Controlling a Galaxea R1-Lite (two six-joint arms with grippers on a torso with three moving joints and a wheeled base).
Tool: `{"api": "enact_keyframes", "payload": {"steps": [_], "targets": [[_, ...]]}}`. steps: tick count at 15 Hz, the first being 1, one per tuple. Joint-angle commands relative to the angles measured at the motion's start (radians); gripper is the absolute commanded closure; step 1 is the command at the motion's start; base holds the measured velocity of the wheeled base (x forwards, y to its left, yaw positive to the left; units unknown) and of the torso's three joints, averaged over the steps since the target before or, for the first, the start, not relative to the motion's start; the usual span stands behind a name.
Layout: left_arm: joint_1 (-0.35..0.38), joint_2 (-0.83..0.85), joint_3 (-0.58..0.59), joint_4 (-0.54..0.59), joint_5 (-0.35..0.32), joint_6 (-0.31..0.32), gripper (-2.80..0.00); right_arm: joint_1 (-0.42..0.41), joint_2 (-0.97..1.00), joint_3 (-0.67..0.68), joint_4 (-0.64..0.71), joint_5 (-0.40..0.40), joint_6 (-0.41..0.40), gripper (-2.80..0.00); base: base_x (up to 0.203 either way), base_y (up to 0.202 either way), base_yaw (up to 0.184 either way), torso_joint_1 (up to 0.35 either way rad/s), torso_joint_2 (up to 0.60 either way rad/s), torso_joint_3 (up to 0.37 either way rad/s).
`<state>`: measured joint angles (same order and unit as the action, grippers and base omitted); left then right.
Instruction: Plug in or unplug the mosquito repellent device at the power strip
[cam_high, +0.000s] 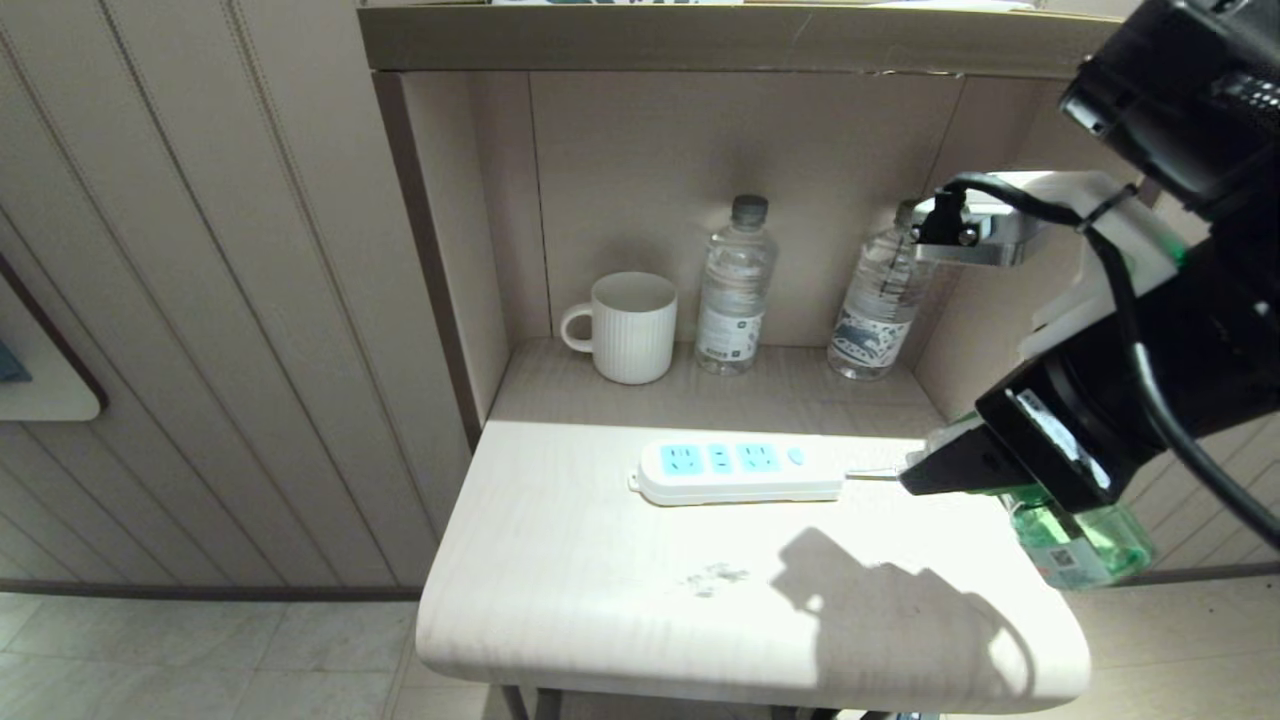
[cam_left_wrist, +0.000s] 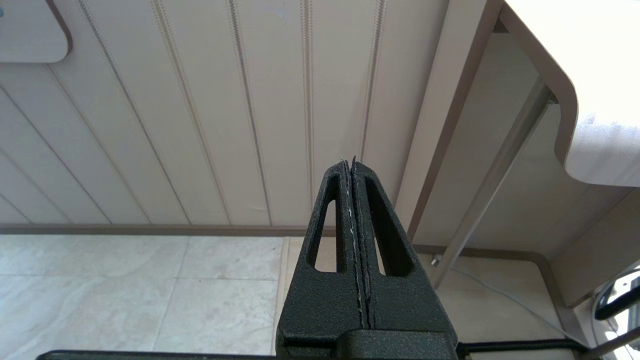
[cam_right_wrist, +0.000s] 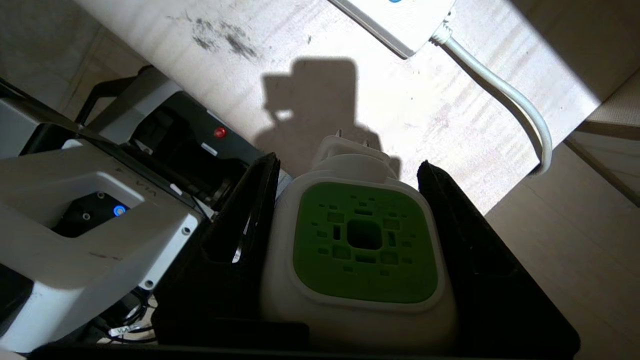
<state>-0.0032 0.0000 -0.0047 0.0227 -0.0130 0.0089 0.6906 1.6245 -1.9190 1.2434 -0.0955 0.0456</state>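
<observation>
The white power strip (cam_high: 738, 471) with light-blue sockets lies flat across the middle of the pale table (cam_high: 600, 600); all its sockets are bare. Its cord end (cam_right_wrist: 400, 25) shows in the right wrist view. My right gripper (cam_right_wrist: 350, 167) is shut on the mosquito repellent device (cam_right_wrist: 362, 245), one black finger against each side of its white-and-green head, plug prongs pointing away from me. In the head view the right gripper (cam_high: 925, 465) hovers above the table's right edge, just right of the strip, with the device's green bottle (cam_high: 1080, 540) hanging below. My left gripper (cam_left_wrist: 350, 167) is shut and empty, low beside the table.
At the back of the alcove stand a white ribbed mug (cam_high: 625, 327) and two clear water bottles (cam_high: 735, 287), (cam_high: 880, 300). The strip's white cord (cam_right_wrist: 520, 107) runs off the table's right edge. A dark smudge (cam_high: 715, 577) marks the tabletop.
</observation>
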Motion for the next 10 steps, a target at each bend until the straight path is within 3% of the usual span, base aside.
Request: {"api": "enact_keyframes", "payload": {"steps": [1, 10], "targets": [[0.0, 0.002, 0.0, 0.0, -0.001, 0.0, 0.0, -0.002, 0.0, 0.028, 0.005, -0.003, -0.004, 0.0, 0.0, 0.0, 0.0, 0.0, 0.0, 0.0], [0.0, 0.002, 0.0, 0.0, 0.001, 0.0, 0.0, 0.012, 0.008, 0.057, -0.003, 0.0, -0.007, 0.0, 0.0, 0.0, 0.0, 0.0, 0.0, 0.0]]}}
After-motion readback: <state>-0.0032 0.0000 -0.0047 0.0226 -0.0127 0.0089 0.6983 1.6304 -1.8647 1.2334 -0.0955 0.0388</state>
